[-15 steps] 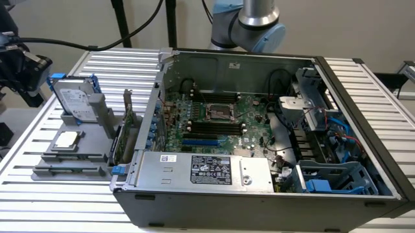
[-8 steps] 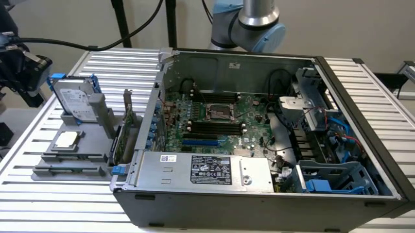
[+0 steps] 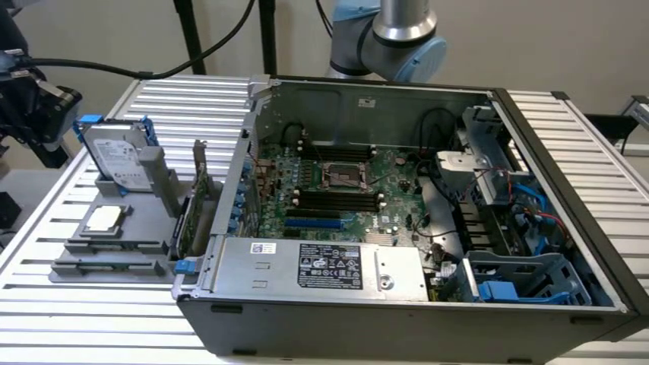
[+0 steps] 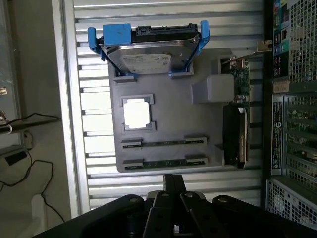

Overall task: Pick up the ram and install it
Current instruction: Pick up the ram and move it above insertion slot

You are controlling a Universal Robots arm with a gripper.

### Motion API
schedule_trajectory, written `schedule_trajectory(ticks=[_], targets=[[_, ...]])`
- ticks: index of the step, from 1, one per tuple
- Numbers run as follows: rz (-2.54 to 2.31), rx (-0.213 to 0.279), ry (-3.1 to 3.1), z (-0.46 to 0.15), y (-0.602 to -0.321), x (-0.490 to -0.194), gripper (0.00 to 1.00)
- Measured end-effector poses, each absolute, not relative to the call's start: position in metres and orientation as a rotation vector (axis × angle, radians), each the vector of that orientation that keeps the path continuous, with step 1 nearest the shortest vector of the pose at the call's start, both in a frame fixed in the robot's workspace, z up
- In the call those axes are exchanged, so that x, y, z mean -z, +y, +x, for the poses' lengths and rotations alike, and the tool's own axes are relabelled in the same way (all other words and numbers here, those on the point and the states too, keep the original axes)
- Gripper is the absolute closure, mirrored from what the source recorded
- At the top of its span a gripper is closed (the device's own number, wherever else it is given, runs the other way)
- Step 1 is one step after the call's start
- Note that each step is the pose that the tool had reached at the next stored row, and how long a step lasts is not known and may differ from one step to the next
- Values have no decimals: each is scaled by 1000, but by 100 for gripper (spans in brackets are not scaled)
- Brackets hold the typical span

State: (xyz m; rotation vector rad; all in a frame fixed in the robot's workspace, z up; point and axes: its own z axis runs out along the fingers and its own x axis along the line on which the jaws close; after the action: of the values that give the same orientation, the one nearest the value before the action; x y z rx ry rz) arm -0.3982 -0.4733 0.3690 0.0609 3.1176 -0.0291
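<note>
Ram (image 4: 163,162) stood upright along the gray tray's (image 4: 168,109) edge farthest from the hard drive (image 4: 148,57), second stick (image 4: 163,143) just beside, claw (image 4: 174,184) above, pinched closed, empty.

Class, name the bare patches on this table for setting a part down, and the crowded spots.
Bare table slats between the grey holder and their near edge; also beside the case, exterior view's right. Crowded: holder, case.

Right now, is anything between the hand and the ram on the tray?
Nothing visible. The shut hand faces the tray with open air between. The nearer ram stick sits uncovered in its holder; the expansion card stands past its end, not over it.
</note>
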Motion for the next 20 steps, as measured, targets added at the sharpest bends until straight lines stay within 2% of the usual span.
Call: schedule_trajectory(ticks=[20], targets=[[-506,23,3074,-398,-473,-368,89]])
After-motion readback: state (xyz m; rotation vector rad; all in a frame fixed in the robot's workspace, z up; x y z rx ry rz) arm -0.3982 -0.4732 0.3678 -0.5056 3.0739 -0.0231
